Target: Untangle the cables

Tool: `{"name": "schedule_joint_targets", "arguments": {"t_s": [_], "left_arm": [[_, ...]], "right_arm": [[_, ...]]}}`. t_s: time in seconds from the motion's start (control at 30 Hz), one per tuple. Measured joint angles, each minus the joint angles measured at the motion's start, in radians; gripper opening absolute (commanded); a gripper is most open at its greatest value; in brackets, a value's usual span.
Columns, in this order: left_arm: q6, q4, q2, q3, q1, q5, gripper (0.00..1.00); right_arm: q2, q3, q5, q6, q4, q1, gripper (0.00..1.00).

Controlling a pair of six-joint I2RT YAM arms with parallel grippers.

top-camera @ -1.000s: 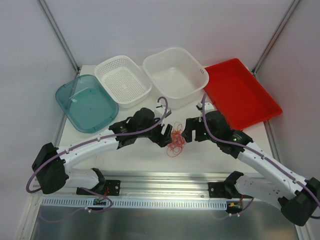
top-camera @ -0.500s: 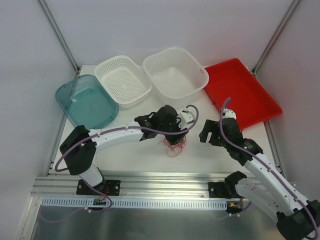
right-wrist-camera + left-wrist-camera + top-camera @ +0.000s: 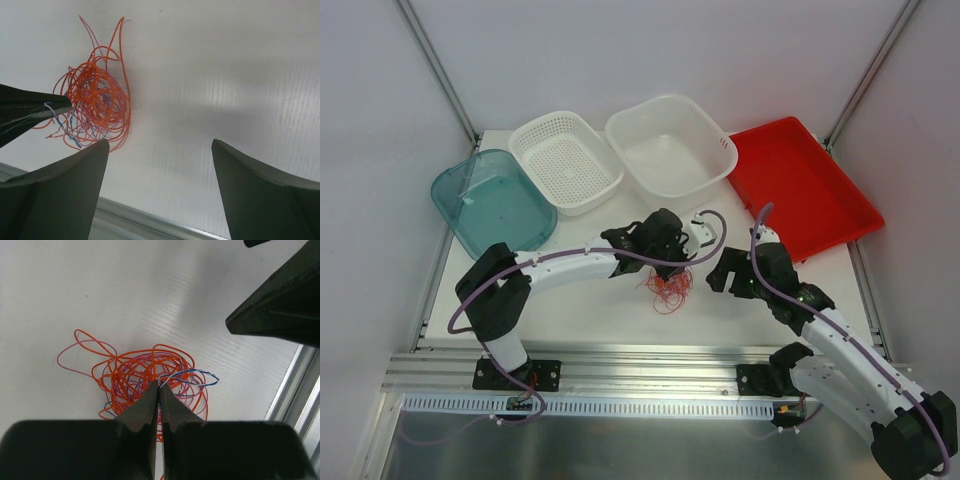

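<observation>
The cables (image 3: 668, 288) lie in a loose tangle of thin orange, pink and blue-white strands on the white table, between the two arms. In the left wrist view the cables (image 3: 132, 371) spread just beyond my left gripper (image 3: 159, 386), whose jaws are shut with a blue-white twisted strand pinched at their tips. In the top view the left gripper (image 3: 673, 267) sits on the tangle's far side. My right gripper (image 3: 160, 143) stands open over bare table, to the right of the cables (image 3: 97, 100) and not touching them. In the top view the right gripper (image 3: 720, 272) is apart from the tangle.
Along the back stand a teal tub (image 3: 490, 205), a white perforated basket (image 3: 565, 160), a white tub (image 3: 670, 145) and a red tray (image 3: 800, 185). A metal rail (image 3: 640, 360) runs along the table's near edge.
The left arm reached right over the tangle and its jaws went from open to shut on a strand. The right gripper pulled back to the right, away from the tangle.
</observation>
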Motion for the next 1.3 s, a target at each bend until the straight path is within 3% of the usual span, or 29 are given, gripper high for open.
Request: {"name": "schedule_joint_targets", "arguments": {"t_s": [0.17, 0.5, 1.03, 1.23, 1.3], "left_arm": [[-0.058, -0.004, -0.031, -0.002, 0.0, -0.057, 0.0], [-0.285, -0.002, -0.247, -0.041, 0.0, -0.171, 0.0], [-0.566, -0.008, -0.261, -0.116, 0.0, -0.343, 0.0], [-0.635, -0.013, -0.289, -0.117, 0.0, -0.343, 0.0], [-0.657, -0.014, -0.301, -0.119, 0.0, -0.343, 0.0]], "right_arm": [[0.04, -0.069, -0.087, 0.036, 0.149, 0.0, 0.87], [0.212, -0.147, -0.245, 0.142, 0.481, 0.013, 0.84], [0.124, -0.103, -0.23, 0.174, 0.521, 0.109, 0.85], [0.212, -0.086, -0.209, 0.2, 0.57, 0.15, 0.82], [0.272, -0.074, -0.197, 0.211, 0.587, 0.167, 0.76]]}}
